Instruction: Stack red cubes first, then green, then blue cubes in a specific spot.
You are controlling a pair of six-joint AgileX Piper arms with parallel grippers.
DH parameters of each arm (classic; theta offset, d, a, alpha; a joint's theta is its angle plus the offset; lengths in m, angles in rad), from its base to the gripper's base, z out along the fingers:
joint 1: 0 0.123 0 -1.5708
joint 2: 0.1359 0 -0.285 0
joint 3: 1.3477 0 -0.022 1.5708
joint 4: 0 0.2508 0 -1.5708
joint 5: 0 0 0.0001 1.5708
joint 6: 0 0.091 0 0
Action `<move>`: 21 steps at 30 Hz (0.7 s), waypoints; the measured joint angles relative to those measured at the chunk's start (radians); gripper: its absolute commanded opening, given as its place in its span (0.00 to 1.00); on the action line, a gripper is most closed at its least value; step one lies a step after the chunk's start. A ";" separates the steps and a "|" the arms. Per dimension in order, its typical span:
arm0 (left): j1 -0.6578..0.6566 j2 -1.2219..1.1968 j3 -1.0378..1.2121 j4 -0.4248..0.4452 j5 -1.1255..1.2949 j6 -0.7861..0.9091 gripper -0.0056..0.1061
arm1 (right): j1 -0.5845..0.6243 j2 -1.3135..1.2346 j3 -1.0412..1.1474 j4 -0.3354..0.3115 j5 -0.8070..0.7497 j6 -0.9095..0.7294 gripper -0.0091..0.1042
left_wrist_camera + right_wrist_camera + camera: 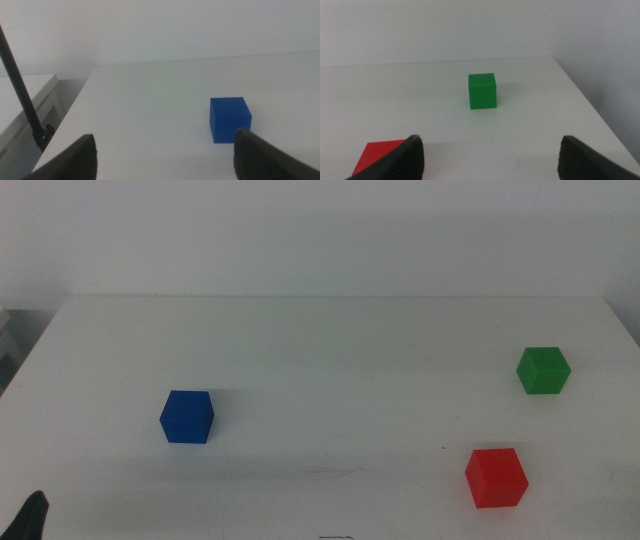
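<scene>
**Three cubes apart on a white table, both grippers waiting empty**

The white table fills nearly all of the middle view, running back to a pale wall; its surface has only a few small marks and faint scratches, so no stacking spot can be told from the rest of it; beyond its left edge, in the left wrist view, a lower grey-white cabinet stands beside it with a thin dark rod leaning up in front.

The left gripper hangs raised at the table's near left corner (only a dark tip shows at the bottom left of the middle view); its two jaws stand wide apart with nothing between them; the right gripper is out of the middle view, and its own camera shows its jaws just as widely spread, holding nothing.

The three cubes look alike in size and none touches another; the blue cube sits on the left half of the table, ahead of the left gripper and near one of its jaws; the red cube lies near the front on the right, partly hidden behind one right jaw in the right wrist view; the green cube rests further back, close to the right edge, squarely ahead of the right gripper.
</scene>
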 measured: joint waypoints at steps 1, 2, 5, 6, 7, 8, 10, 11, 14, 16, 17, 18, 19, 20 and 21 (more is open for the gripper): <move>0.000 0.000 0.000 0.000 0.000 0.000 0.89 | 0.000 0.000 -0.007 0.000 0.012 0.000 0.89; 0.000 0.000 0.000 0.000 0.000 0.000 0.89 | 0.000 0.000 -0.021 0.002 0.035 0.000 0.89; 0.000 0.000 0.000 0.000 0.000 0.000 0.89 | 0.000 0.016 -0.107 0.016 0.108 0.000 0.89; 0.000 0.000 0.000 0.000 0.000 0.000 0.89 | 0.000 0.034 -0.147 0.019 0.144 0.000 0.89; 0.000 0.000 0.000 0.000 0.000 0.000 0.89 | 0.000 0.051 -0.179 0.019 0.169 0.000 0.89; 0.000 0.000 0.000 0.000 0.000 0.000 0.89 | 0.000 0.074 -0.220 0.019 0.201 0.000 0.89; 0.000 0.000 0.000 0.000 0.000 0.000 0.89 | 0.000 0.128 -0.291 0.020 0.253 0.000 0.89; 0.000 0.000 0.000 0.000 0.000 0.000 0.89 | 0.000 0.157 -0.329 0.020 0.281 0.000 0.89; 0.000 0.000 0.000 0.000 0.000 0.000 0.89 | 0.009 0.245 -0.441 0.022 0.358 0.000 0.89; 0.000 0.000 0.000 0.000 0.000 0.000 0.89 | 0.030 0.314 -0.516 0.033 0.414 0.000 0.89; 0.000 0.000 0.000 0.000 0.000 0.000 0.89 | 0.041 0.344 -0.545 0.042 0.437 0.000 0.89; 0.000 0.000 0.000 0.000 0.000 0.000 0.89 | 0.057 0.385 -0.583 0.042 0.467 0.000 0.89; 0.000 0.000 0.000 0.000 0.000 0.000 0.89 | 0.074 0.428 -0.621 0.042 0.498 0.001 0.89; 0.000 0.000 0.000 0.000 0.000 0.000 0.89 | 0.094 0.465 -0.653 0.042 0.527 0.005 0.89; 0.000 0.000 0.000 0.000 0.000 0.000 0.89 | 0.115 0.511 -0.695 0.042 0.567 0.011 0.89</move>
